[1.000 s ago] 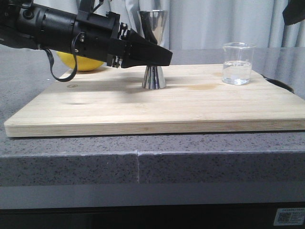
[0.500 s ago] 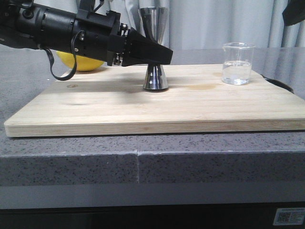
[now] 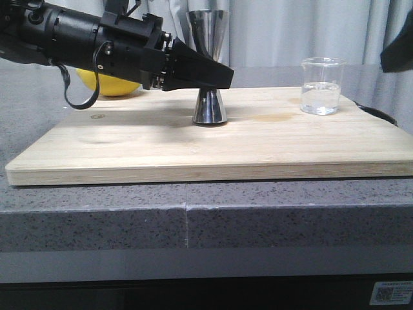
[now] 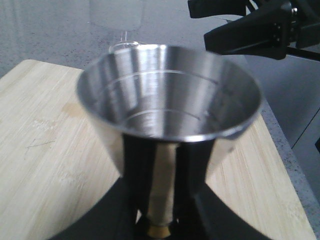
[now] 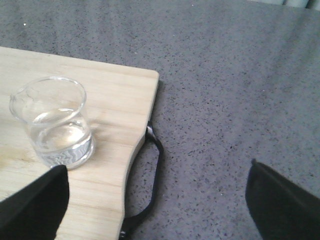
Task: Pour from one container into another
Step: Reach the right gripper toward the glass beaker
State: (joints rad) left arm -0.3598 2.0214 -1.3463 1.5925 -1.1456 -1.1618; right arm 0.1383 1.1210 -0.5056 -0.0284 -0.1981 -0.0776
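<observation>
The steel jigger [image 3: 208, 64] stands upright on the wooden board [image 3: 193, 142], left of its middle. My left gripper [image 3: 218, 76] reaches in from the left at the jigger's narrow waist. In the left wrist view its black fingers [image 4: 107, 215] press on both sides of the gold-banded waist, under the jigger's wide cup [image 4: 170, 100]. The clear glass beaker [image 3: 321, 86] holds a little clear liquid and stands at the board's far right corner. My right gripper [image 5: 157, 205] hangs open above the board's right edge, near the beaker [image 5: 52, 125] without touching it.
A round yellow object [image 3: 110, 85] lies behind the left arm, on the board's far left corner. A black loop handle [image 5: 152, 175] sticks out of the board's right edge. Grey speckled countertop [image 5: 225, 100] surrounds the board. Pale curtains hang behind.
The right gripper has come lower at the top right of the front view. The jigger's base shifted slightly on the board while the left gripper stayed at its waist.
</observation>
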